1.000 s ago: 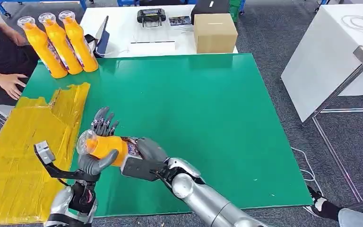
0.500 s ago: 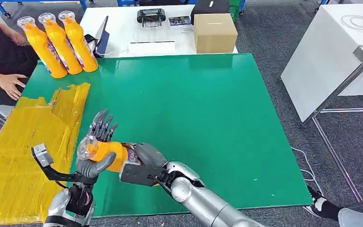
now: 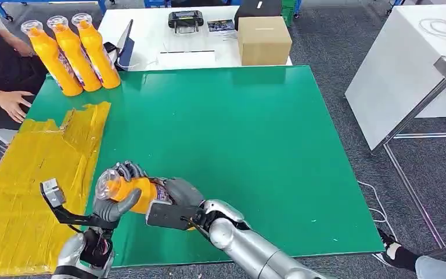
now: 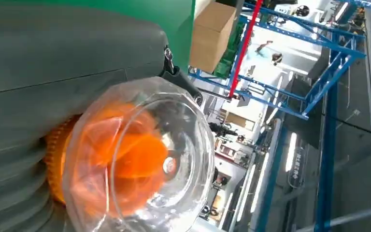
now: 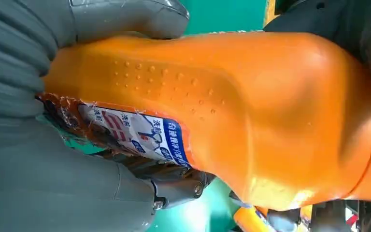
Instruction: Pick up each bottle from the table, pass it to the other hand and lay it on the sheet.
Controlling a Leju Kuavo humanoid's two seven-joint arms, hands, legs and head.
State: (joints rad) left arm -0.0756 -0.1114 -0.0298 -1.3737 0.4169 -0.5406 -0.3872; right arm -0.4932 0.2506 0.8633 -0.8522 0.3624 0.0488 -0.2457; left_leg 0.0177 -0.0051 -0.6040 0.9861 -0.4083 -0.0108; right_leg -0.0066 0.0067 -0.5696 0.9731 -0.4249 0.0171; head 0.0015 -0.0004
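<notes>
An orange bottle (image 3: 135, 192) with a clear cap lies sideways above the green table's near left part, cap toward the yellow sheet (image 3: 29, 168). My right hand (image 3: 177, 195) grips its labelled body, seen close in the right wrist view, where the bottle (image 5: 232, 111) lies against that hand (image 5: 29, 174). My left hand (image 3: 116, 200) wraps its fingers around the neck just behind the cap. In the left wrist view the clear cap (image 4: 140, 159) sits against that hand (image 4: 53, 72). Three more orange bottles (image 3: 75, 55) stand upright at the table's far left corner.
A person sits at the far left with a hand (image 3: 11, 104) near the sheet's far end. A cardboard box (image 3: 264, 39), a black device (image 3: 186, 20) and papers lie on the white table behind. A white table (image 3: 406, 70) stands to the right.
My left hand's fingers, spread behind the bottle before, have curled around its neck. The bottle and both hands have drifted slightly toward the near edge.
</notes>
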